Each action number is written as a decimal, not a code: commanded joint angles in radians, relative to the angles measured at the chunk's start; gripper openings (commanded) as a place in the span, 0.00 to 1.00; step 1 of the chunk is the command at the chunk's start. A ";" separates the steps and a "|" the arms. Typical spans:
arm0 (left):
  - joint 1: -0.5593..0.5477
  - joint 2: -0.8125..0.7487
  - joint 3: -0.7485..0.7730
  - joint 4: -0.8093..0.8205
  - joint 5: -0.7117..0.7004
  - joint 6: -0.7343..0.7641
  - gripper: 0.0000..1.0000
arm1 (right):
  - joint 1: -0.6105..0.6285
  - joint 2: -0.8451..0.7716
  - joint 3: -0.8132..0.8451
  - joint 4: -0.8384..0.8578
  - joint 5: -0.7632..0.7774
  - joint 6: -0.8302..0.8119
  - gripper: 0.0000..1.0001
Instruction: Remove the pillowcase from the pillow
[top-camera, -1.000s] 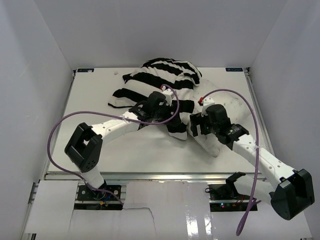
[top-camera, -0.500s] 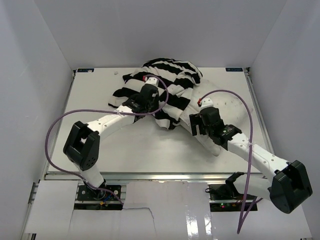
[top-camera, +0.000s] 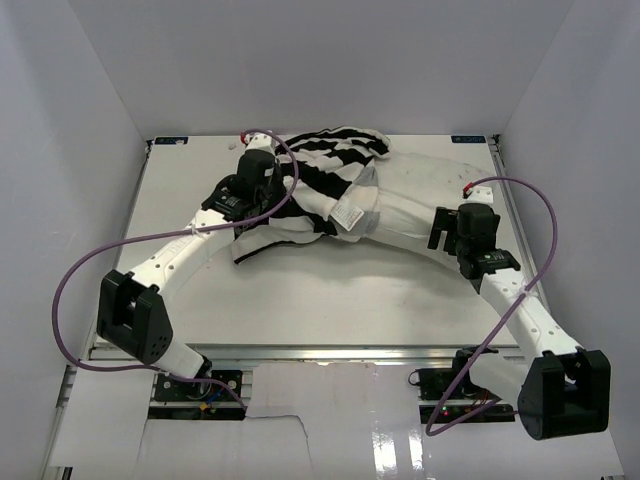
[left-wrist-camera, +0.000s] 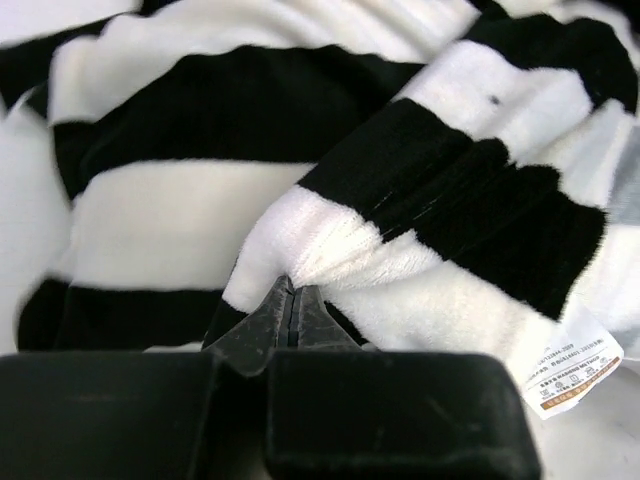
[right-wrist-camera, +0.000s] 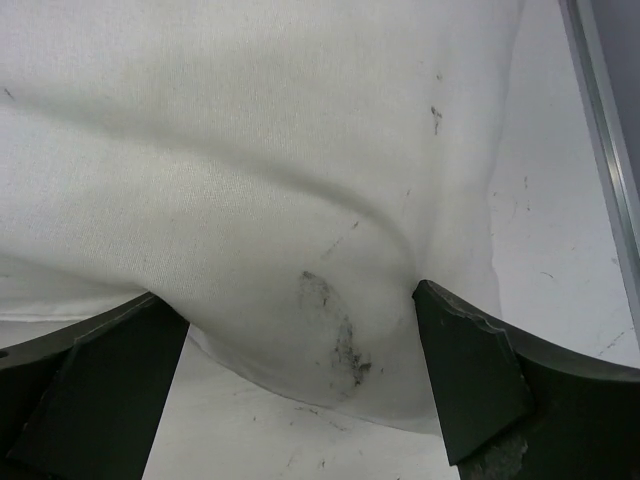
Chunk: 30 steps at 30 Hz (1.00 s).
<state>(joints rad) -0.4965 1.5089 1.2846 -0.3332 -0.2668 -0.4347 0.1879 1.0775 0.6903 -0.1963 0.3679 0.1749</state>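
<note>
Your left pincer (left-wrist-camera: 290, 292) pinched the striped pillowcase (left-wrist-camera: 190, 110) at far left, the pillow (top-camera: 415, 200) lay mostly bared across the far worktop (top-camera: 300, 300) — your right pincer (right-wrist-camera: 298, 305) gaped around its corner and needed closing before any pull.

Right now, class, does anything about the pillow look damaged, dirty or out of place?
Yes: the pillow has dark grey smudges on the corner lying inside the open right hand. Nothing looks torn.

White table (top-camera: 300, 300), seemingly plain grey walls (top-camera: 320, 60)
</note>
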 joint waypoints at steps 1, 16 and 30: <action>0.030 -0.087 -0.007 0.022 0.096 0.001 0.02 | -0.018 -0.034 0.040 -0.032 -0.108 -0.044 0.97; 0.058 -0.269 -0.303 -0.004 0.057 -0.085 0.81 | 0.289 -0.032 0.218 -0.115 -0.258 -0.247 0.95; 0.110 -0.262 -0.550 0.149 -0.002 -0.147 0.82 | 0.283 0.361 0.293 -0.045 -0.089 -0.270 0.70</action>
<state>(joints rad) -0.4137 1.2270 0.7532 -0.2489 -0.2310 -0.5571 0.4763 1.4181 0.9436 -0.2790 0.2253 -0.0967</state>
